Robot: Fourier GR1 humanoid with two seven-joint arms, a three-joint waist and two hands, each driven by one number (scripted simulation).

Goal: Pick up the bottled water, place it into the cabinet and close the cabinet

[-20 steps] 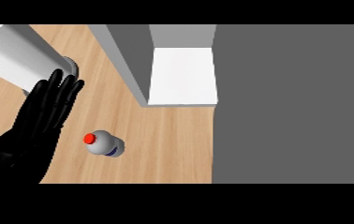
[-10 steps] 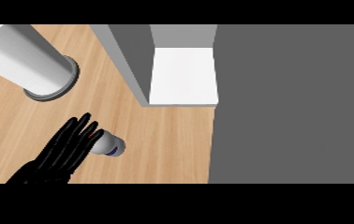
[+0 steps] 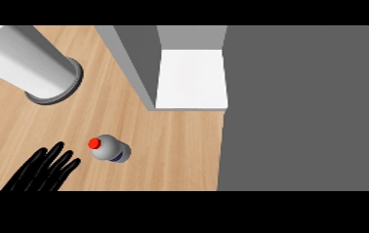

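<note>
The bottled water [image 3: 110,149] stands on the wooden counter [image 3: 173,149], a clear bottle seen from above with a red cap. My left hand [image 3: 47,171] shows at the lower left edge. It is open, its fingers straight and spread, their tips just left of the bottle with a small gap. Only the fingers and part of the palm show. The cabinet [image 3: 133,61] is up and to the right of the bottle, with a white shelf [image 3: 191,78] showing inside. My right hand is not visible.
A thick grey cylinder [image 3: 39,66] with a rimmed end comes in from the upper left over the counter. A wide flat grey surface [image 3: 296,105] fills the right side, bounding the counter.
My left hand has dropped down and to the left, off the bottle, whose red cap shows again. The grey cylinder at the upper left has not moved.
</note>
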